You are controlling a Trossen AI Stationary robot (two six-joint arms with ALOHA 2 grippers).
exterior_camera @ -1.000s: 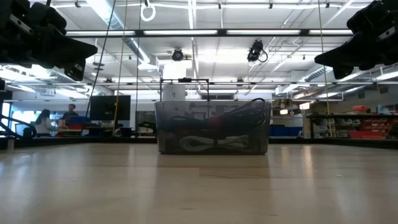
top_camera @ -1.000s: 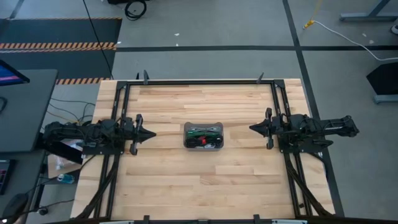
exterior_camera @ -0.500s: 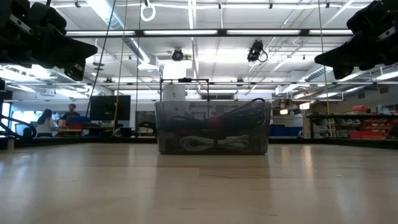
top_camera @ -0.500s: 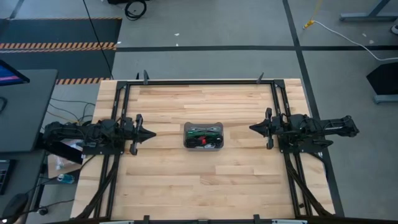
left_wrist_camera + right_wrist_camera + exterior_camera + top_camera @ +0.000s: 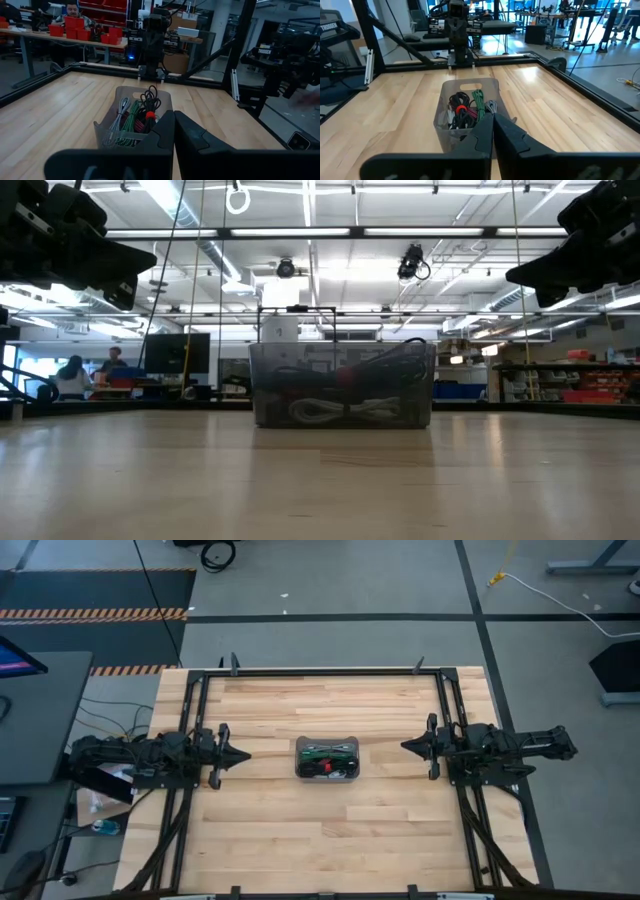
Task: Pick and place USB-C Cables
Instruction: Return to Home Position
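A small translucent grey bin stands at the table's middle, holding the bundled USB-C cables: black with a red tie, green, grey and white. My left gripper hovers shut above the table to the bin's left, pointing at it. My right gripper hovers shut to the bin's right, also pointing at it. Both are raised in the low view, the left gripper and the right gripper. Neither touches anything.
The light wooden table has a black frame rail around it. Bare wood lies on all sides of the bin. People sit at benches in the room behind; red bins stand on a far bench.
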